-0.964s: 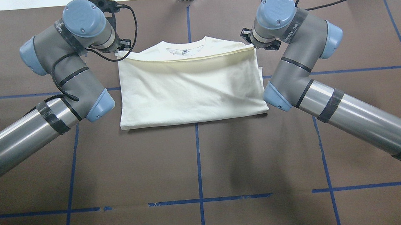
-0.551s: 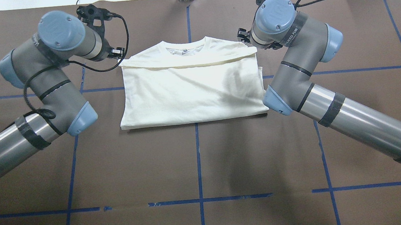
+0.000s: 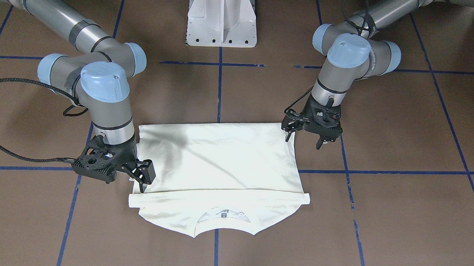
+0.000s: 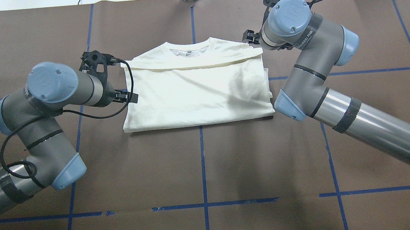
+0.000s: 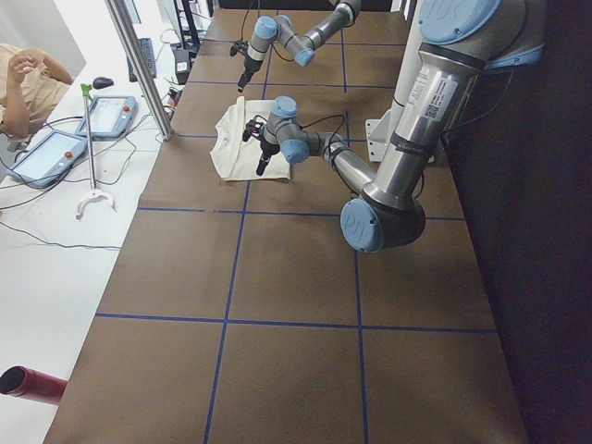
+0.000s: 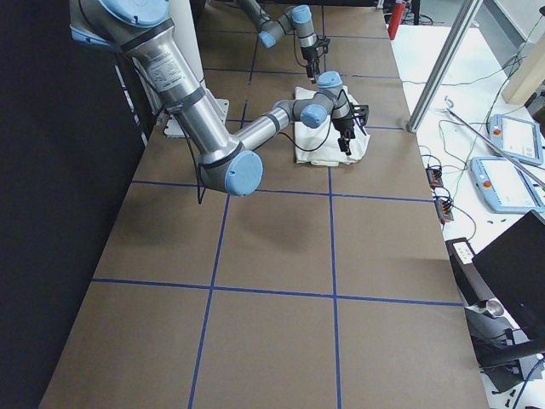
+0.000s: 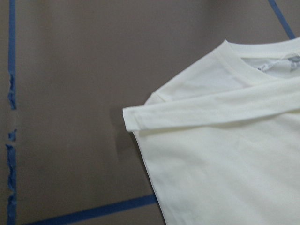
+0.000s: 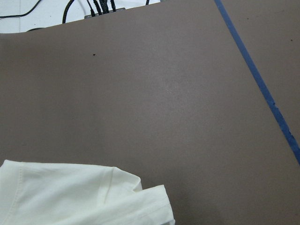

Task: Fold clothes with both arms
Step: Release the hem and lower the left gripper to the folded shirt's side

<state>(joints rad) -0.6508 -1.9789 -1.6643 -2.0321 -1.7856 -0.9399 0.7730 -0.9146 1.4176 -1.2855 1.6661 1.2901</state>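
Cream shirt lies flat on the brown table, mid-table, straddling a blue tape line. It is folded into a rough rectangle with the plain side up. The collar points away from the robot, and the neck label shows inside it. The edge of a folded-over layer runs straight across just below the collar. In the left wrist view one end of that layer sticks out a bit past the shirt's side edge. Some soft creases and an arm shadow fall on the cloth.

Left arm is bent in from the robot's left. Left gripper is just beside the shirt's left edge with its fingers spread apart, pinching nothing. It looks clear of the cloth.

Right arm reaches in from the other side. Right gripper is at the far right corner of the shirt, by the end of the fold line. From across the table its fingers look parted with nothing between them, though the wrist blocks most of it from overhead. Whether a fingertip brushes the cloth, can't tell. The right wrist view shows only that shirt corner lying loose on the table, low in the picture.

White pedestal stands at the robot's side of the table. Side views each show the near arm large and the other small and far away. A seated person and tablets are on the white surface beside the table.
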